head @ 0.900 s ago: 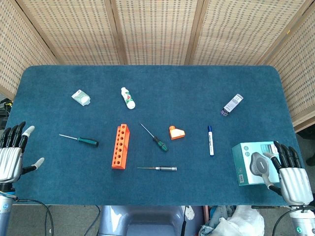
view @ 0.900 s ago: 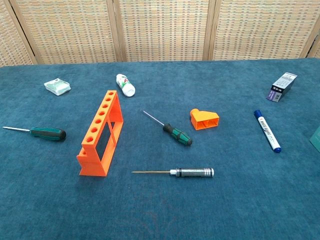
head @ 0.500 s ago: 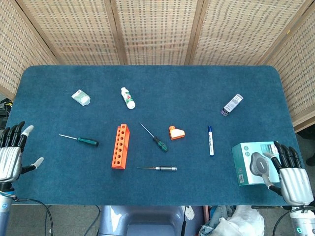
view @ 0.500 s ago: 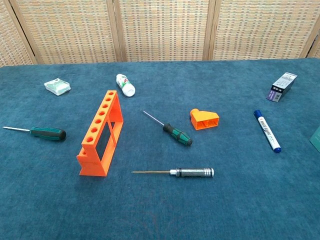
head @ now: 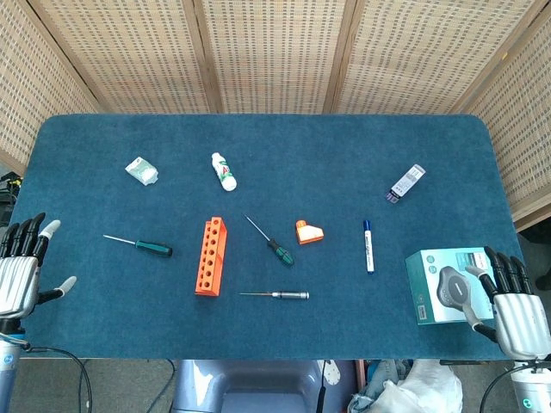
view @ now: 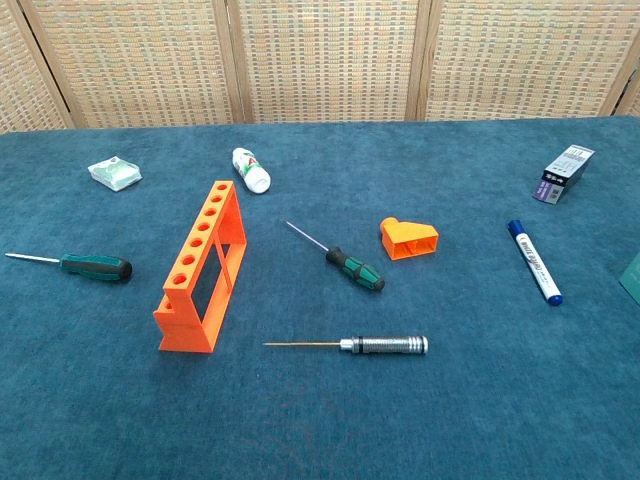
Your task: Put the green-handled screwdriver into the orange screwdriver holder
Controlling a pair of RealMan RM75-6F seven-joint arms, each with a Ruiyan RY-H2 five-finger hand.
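screwdriver point(head: 275, 246): green-and-black handle, thin metal shaft, lying flat just right of the holder, tip pointing away.
holder point(head: 210, 256): orange rack, upright on the table, row of empty holes.

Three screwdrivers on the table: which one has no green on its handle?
The silver-handled screwdriver lying nearest the table's front edge, to the right of the orange holder. Its handle is bare metal; the left screwdriver and the middle screwdriver have green-and-black grips.

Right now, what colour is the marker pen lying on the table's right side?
The marker pen has a white barrel and blue cap; the chest view shows it best.
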